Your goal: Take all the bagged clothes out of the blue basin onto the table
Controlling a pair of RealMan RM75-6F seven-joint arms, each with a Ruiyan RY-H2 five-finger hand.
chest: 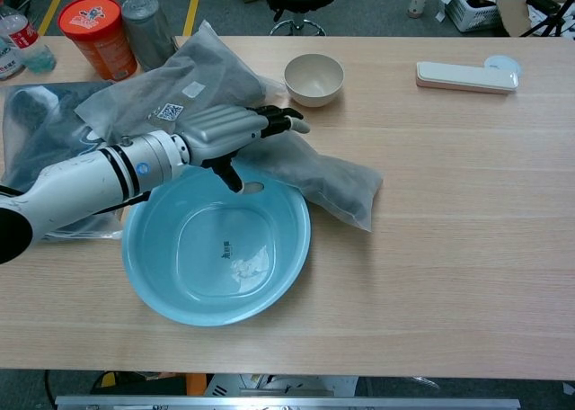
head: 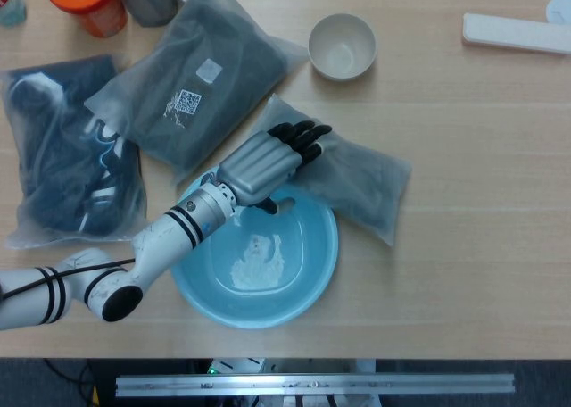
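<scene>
Frosted bagged clothes (head: 352, 170) lie under left hand (head: 263, 164) beside round blue basin (head: 303, 286).

pale blue basin (head: 308, 286), grey bags (head: 357, 170)

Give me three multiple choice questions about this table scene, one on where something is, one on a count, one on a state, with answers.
1. Where is the cream bowl?
A. inside the blue basin
B. on the table beyond the grey bag
C. on top of the orange-lidded can

2. How many bagged clothes lie on the table?
A. one
B. three
C. five

3. What does the blue basin hold?
A. no bags
B. one bag
C. two bags

Answers:
1 B: it stands on bare wood, farther back than the grey bag that lies beside the basin.
2 B: that bag, the QR-label bag and the dark bag.
3 A: only its bare blue bottom shows, with the left hand above its rim.
</scene>
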